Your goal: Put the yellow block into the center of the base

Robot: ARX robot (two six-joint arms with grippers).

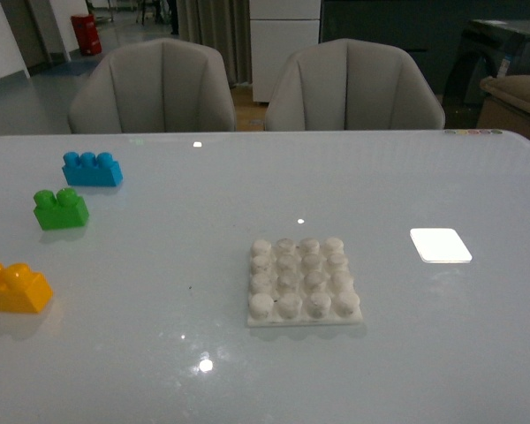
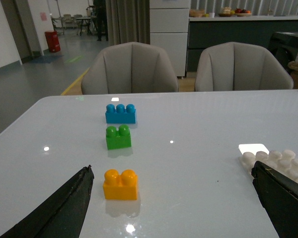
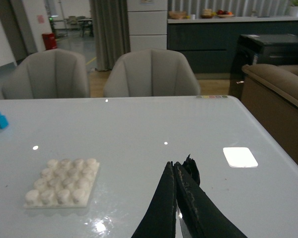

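The left gripper [image 2: 172, 171] is spread wide, its two dark fingers [image 2: 64, 208] far apart and holding nothing. In its wrist view the yellow block [image 2: 120, 184] sits on the surface [image 1: 177, 265] within that gap. It appears beside one finger there but is well away from it, upright with both studs up. The base [image 2: 280, 161] shows partly behind the other finger. The right gripper [image 3: 179, 166] is clenched, its fingers pressed together with nothing between them. It hangs over bare surface, with the base [image 3: 62, 183] to one side of it and a white rectangle [image 3: 240, 156] to the other.

From the front, neither arm is in view. The yellow block [image 1: 15, 287] lies nearest, at the surface's left edge. The base [image 1: 305, 283] lies flat near the middle, well apart from the block, with all sixteen studs showing and only bare surface between the two. The white rectangle [image 1: 440, 245] lies right of the base and a little farther back. Beyond the yellow block stands a green brick [image 1: 60, 208], and beyond that a blue brick [image 1: 92, 169]. The three bricks form a loose row running away from the robot, each apart from the next. Two grey chairs [image 1: 155, 88] stand behind the far edge.
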